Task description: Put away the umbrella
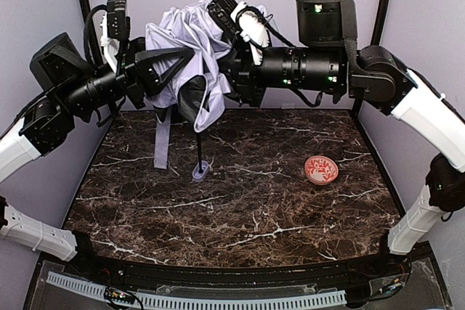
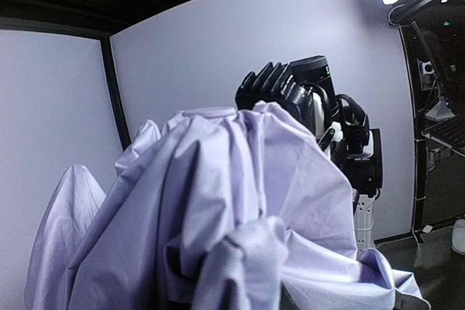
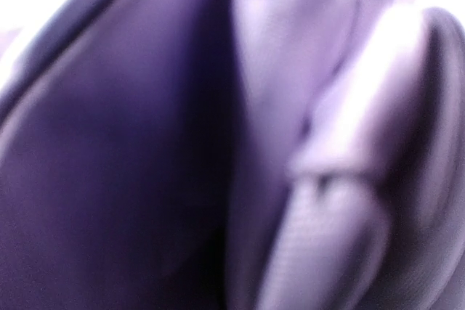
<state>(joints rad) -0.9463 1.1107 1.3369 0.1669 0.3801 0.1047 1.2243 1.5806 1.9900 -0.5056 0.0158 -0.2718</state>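
Note:
The umbrella (image 1: 190, 41) is held up at the back of the table, its lavender fabric bunched between both arms, with black lining showing. Its thin black shaft (image 1: 199, 147) hangs down to the small lavender handle (image 1: 200, 171), which hangs above the marble table (image 1: 240, 201). A fabric strap (image 1: 161, 143) dangles on the left. My left gripper (image 1: 168, 63) is part open against the fabric from the left. My right gripper (image 1: 227, 70) is pressed into it from the right, its fingers buried. Fabric fills the lower part of the left wrist view (image 2: 218, 208) and most of the blurred right wrist view (image 3: 218, 143).
A red-patterned bowl (image 1: 321, 169) sits on the table's right side. Pale walls with black posts close the back and sides. A perforated white strip (image 1: 218, 299) runs along the near edge.

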